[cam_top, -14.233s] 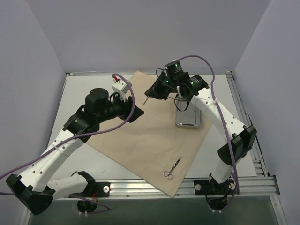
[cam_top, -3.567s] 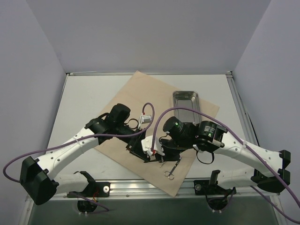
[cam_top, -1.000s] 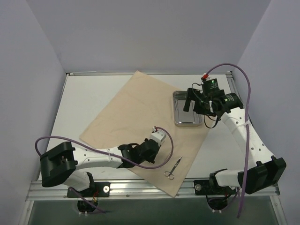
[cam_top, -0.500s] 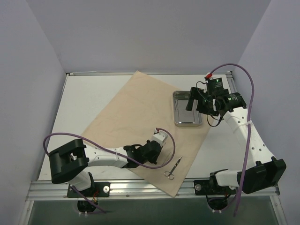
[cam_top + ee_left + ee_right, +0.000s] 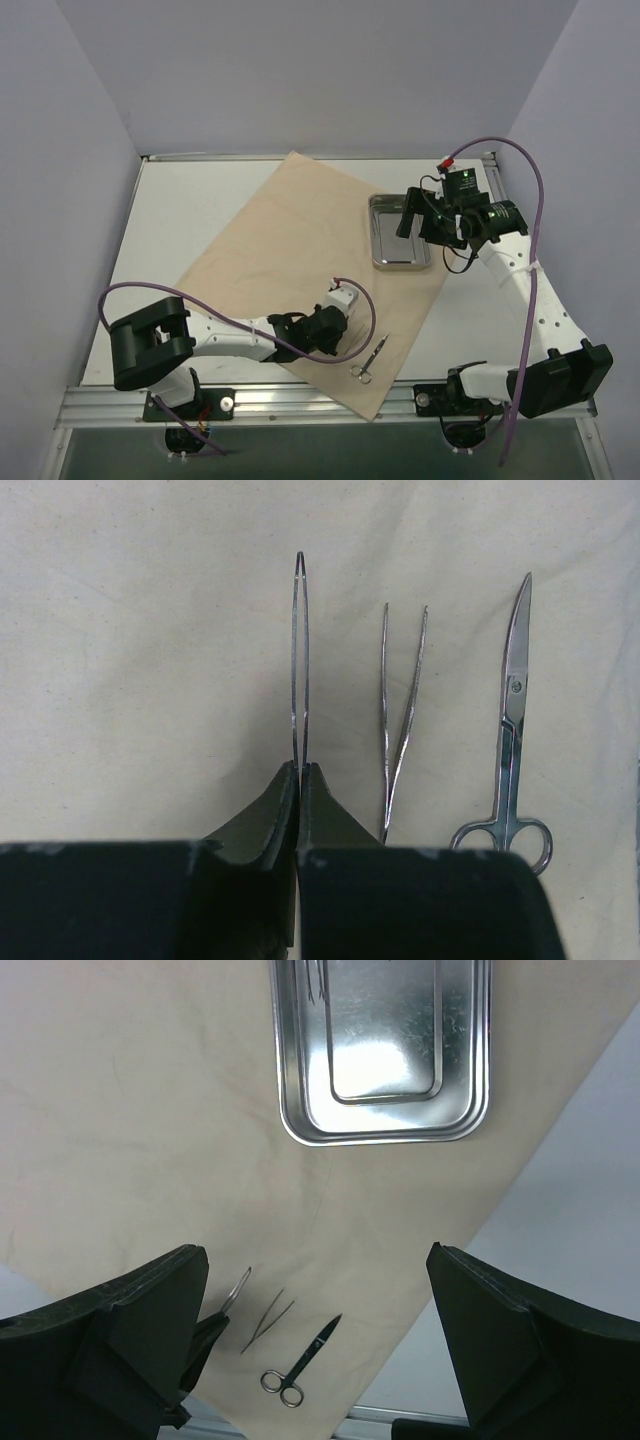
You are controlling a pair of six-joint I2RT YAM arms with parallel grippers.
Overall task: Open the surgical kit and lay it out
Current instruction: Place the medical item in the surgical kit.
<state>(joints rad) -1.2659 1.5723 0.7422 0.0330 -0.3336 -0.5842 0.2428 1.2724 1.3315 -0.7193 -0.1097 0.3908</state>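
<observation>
Near six o'clock on the wrap sheet (image 5: 270,240), left gripper (image 5: 300,770) pinches slim tweezers (image 5: 300,660) — lining them parallel with spare tweezers (image 5: 400,710) and scissors (image 5: 512,730); right gripper (image 5: 320,1340) gapes wide over the steel tray (image 5: 380,1136).

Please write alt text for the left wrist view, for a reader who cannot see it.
The left gripper, shut, holds thin tweezers pointing away over the beige wrap sheet. A second pair of tweezers and scissors lie beside them.

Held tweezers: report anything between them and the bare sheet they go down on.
Nothing visible does. The left gripper pinches the held tweezers over bare wrap sheet; the second tweezers and the scissors lie apart, off to one side, not under them.
</observation>
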